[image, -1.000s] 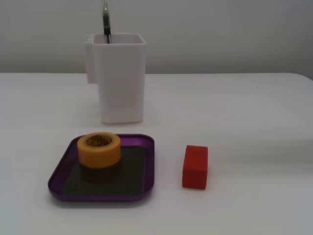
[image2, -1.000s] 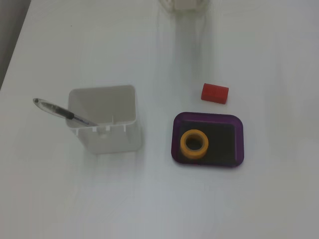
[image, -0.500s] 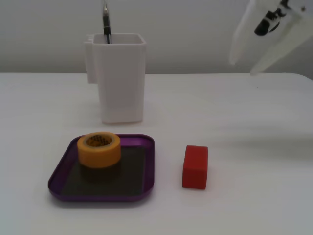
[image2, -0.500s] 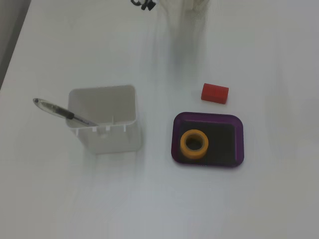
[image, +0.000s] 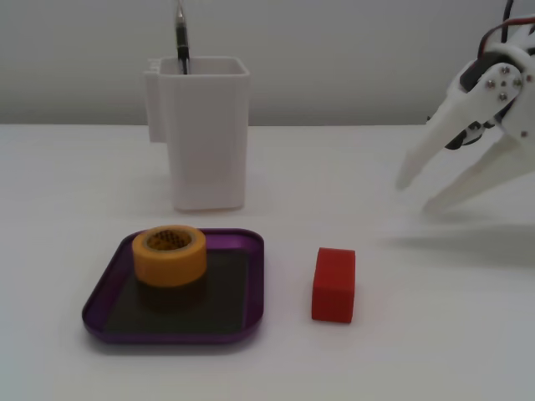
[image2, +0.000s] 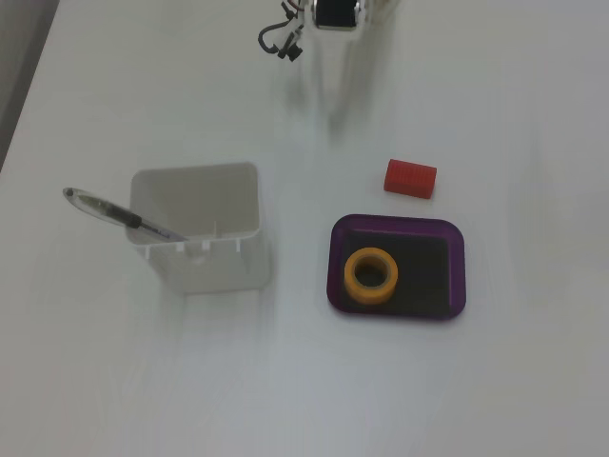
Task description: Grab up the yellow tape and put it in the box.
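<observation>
Hand (image: 415, 195) spread wide and empty at the right of a fixed view, well apart from the tape (image: 170, 255) lying flat inside the box (image: 255, 284), presumably with the job already done.

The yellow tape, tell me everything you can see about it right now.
The yellow tape is a small thick roll, yellow-orange, with a hollow core that looks darker inside. It lies flat, its hole facing up, as another fixed view shows plainly. It sits inside the purple box, on the dark bottom, toward the box's left end in both fixed views. Nothing else touches it: the open gripper hangs far to the right in a fixed view, well apart from it.
</observation>
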